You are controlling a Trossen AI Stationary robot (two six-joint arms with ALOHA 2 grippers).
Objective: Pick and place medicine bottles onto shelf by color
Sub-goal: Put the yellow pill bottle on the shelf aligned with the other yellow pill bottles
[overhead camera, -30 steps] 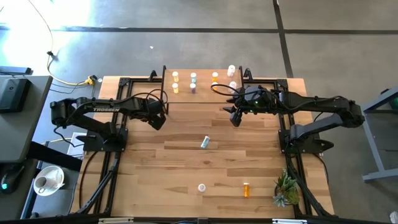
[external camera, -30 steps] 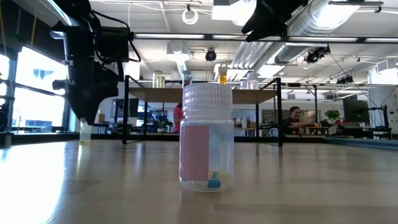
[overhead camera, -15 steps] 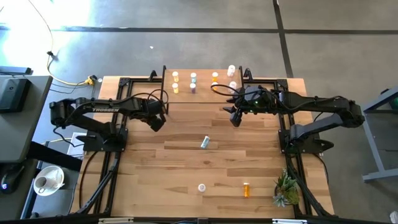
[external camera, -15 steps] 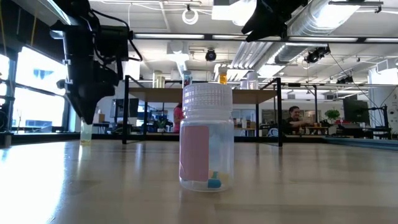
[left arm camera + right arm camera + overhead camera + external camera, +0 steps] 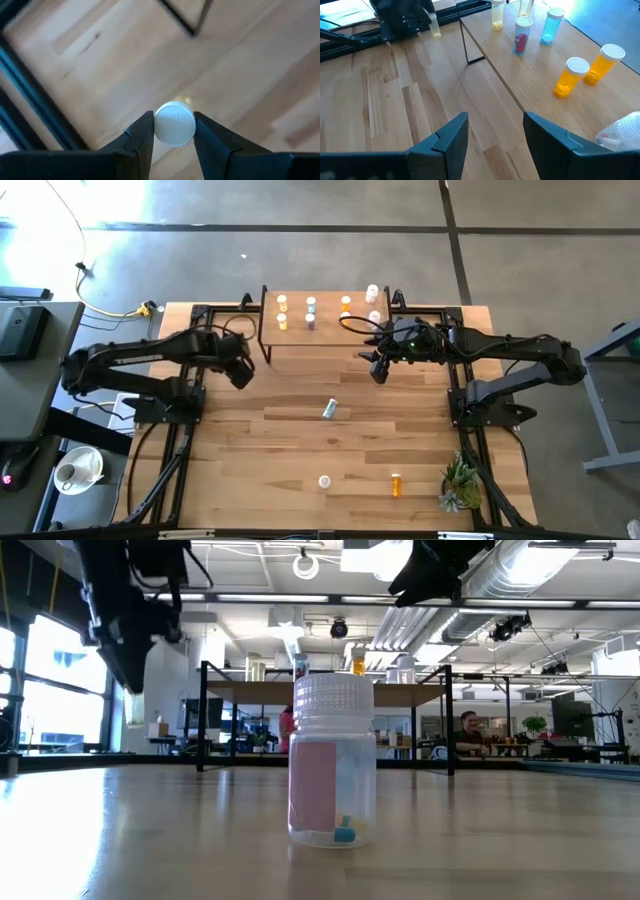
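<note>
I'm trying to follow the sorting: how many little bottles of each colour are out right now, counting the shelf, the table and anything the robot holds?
pale yellow bottles: 3, one gripped in the left tool
orange bottles: 3
blue bottles: 3
pink bottles: 1
white-capped bottles, colour unclear: 2
Total: 12

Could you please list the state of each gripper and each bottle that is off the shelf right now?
Left gripper: shut on a pale yellow bottle with a white cap, lifted off the table.
Right gripper: open, empty, beside the light-wood shelf.
Pink-labelled clear bottle: upright on the table.
Light blue bottle: lying on its side.
Orange bottle: lying on its side.
</note>
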